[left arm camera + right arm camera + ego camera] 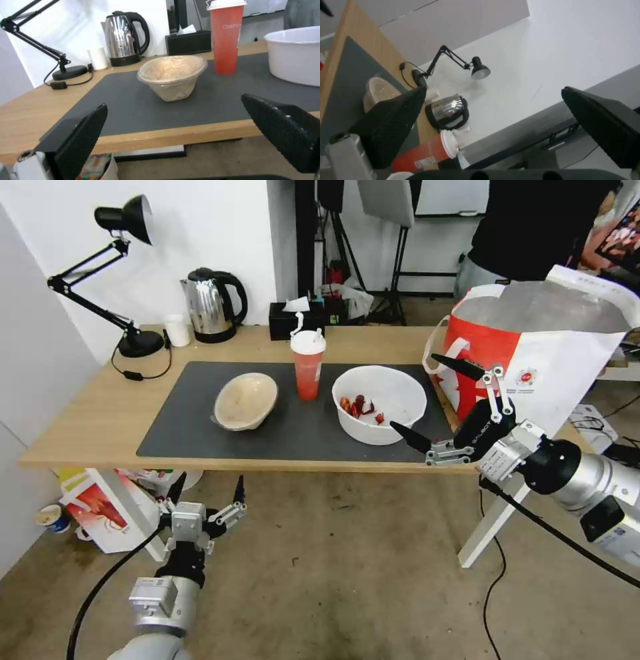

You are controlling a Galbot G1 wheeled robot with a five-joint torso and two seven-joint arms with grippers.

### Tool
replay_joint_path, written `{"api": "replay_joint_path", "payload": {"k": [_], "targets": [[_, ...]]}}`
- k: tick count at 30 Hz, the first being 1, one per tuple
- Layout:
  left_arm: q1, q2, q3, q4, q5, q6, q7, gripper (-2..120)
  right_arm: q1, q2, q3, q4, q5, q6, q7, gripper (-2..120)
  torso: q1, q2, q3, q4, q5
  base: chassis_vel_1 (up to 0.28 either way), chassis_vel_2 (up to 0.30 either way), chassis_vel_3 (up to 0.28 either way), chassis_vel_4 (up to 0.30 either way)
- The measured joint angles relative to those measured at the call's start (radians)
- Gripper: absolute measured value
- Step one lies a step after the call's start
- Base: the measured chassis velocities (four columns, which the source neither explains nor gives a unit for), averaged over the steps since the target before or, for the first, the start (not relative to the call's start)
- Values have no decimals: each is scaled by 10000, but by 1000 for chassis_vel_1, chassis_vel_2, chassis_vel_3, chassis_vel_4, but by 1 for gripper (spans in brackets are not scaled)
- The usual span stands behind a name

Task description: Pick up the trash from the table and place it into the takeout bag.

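right claw (429, 397) gapes wide just beside the large white round plastic bowl (380, 403); left claw (207, 490) hangs open below the light-wood counter (80, 427).

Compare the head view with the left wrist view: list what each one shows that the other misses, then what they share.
Head view alone: the red-and-white takeout bag with foil lining at the table's right end, the open right gripper beside the large white plastic bowl, and red scraps inside it.

Left wrist view alone: the beige bowl's outer wall.

Both: steel kettle, tall red cup, dark grey mat, open left gripper.
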Motion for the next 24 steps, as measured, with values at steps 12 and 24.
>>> {"api": "replay_joint_path", "payload": {"k": [12, 24], "targets": [[0, 0, 0, 0, 0, 0, 0, 100, 127, -1097, -103, 580, 3167, -1781, 445, 100, -1, 0, 0, 1, -2, 0, 0, 0, 0], [0, 1, 0, 0, 0, 0, 0, 100, 165, -2274, -114, 746, 5244, -2905, 542, 100, -1, 0, 0, 2, -5, 0, 0, 0, 0]]}}
